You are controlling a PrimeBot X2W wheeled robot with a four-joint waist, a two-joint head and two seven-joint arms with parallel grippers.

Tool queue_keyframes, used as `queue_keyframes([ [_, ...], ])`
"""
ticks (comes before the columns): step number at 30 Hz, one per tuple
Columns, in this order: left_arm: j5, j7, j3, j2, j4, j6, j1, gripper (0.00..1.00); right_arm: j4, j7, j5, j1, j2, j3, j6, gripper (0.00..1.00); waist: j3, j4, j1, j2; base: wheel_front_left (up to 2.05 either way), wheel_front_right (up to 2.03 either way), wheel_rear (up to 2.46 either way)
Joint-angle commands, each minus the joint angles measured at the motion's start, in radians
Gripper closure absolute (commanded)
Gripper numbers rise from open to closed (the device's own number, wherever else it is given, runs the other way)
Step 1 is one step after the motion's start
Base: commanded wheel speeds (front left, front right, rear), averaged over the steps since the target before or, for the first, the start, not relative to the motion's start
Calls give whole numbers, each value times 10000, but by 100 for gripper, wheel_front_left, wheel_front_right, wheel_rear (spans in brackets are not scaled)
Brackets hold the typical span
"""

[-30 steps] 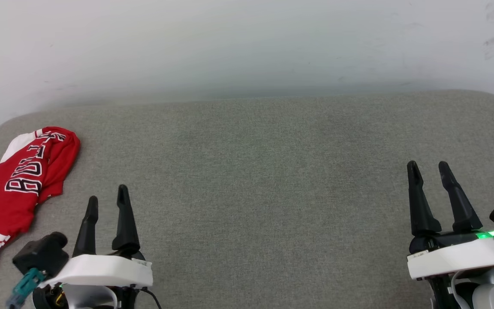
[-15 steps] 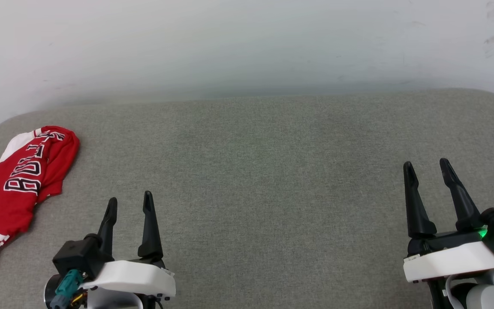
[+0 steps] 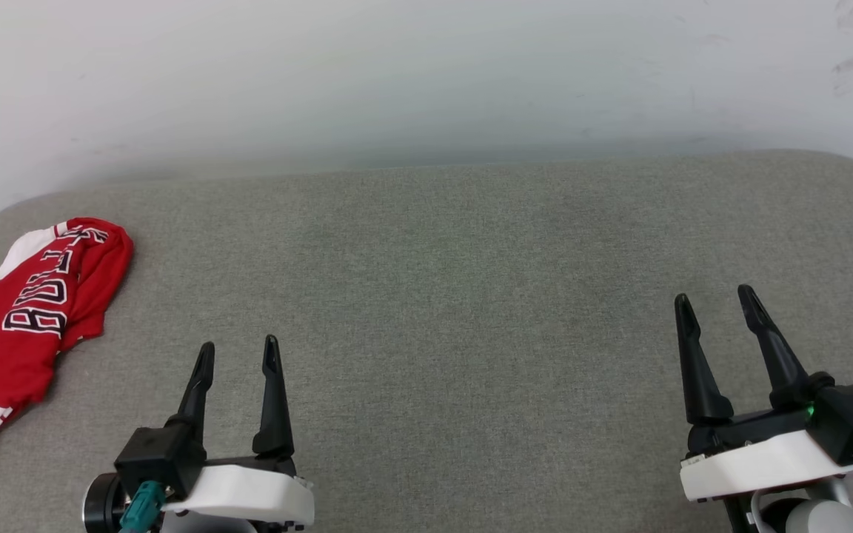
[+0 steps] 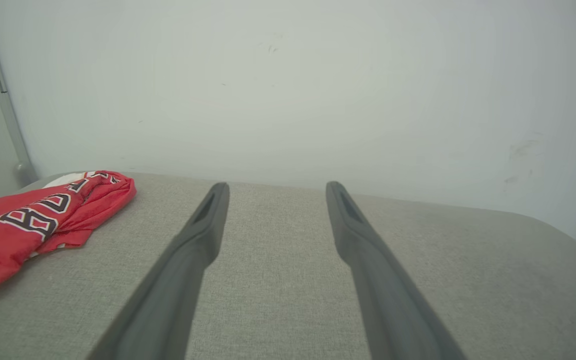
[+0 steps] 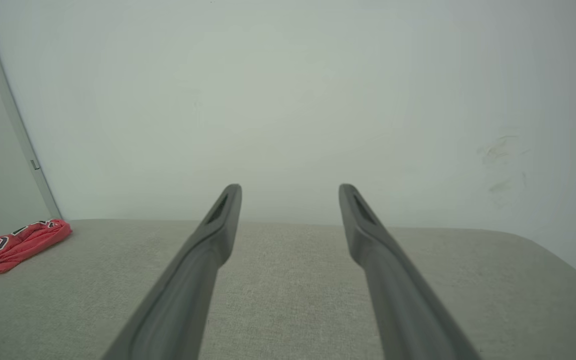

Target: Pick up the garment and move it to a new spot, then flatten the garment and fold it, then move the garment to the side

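Head view: the crumpled red basketball jersey with white sleeve, striped trim and black white-outlined "BULLS" lettering (image 3: 19,318) lies at the far left of the grey woven-fabric padded surface (image 3: 456,281). It is bunched, not flat, and its near white end is cut by the frame's left edge. The lettering runs up the frame, away from the robot.

The left gripper (image 3: 239,343) is lower left, to the jersey's right, near it but apart. Its two long dark fingers are spread over bare grey fabric, tips toward the pale wall (image 3: 397,74).

The right gripper (image 3: 715,294) is lower right, well apart from the jersey across the width of the surface. Its fingers are spread too, over bare fabric.

Left wrist view: the jersey sits left of the left finger, resting on the surface, with a strip of grey between them.

Right wrist view: the jersey is a low red bundle at the far left edge, well away from both fingers. The fingers stand wide apart, tips against the wall.
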Motion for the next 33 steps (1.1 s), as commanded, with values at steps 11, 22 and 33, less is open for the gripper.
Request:
queue_keyframes([
  [11,520,-287,1507,-859,-327,-2096,315,0,5,-295,460,90,-11,-108,-3,0,78,-29,0,0,0,0,0],
  [22,1752,-477,1537,-978,193,-2826,566,0,322,-489,-165,187,-10,-337,-3,0,23,-90,0,0,0,0,0],
  [33,2190,-648,1376,-979,655,-2812,615,0,853,-632,-682,201,-10,-555,-3,0,79,-102,0,0,0,0,0],
])
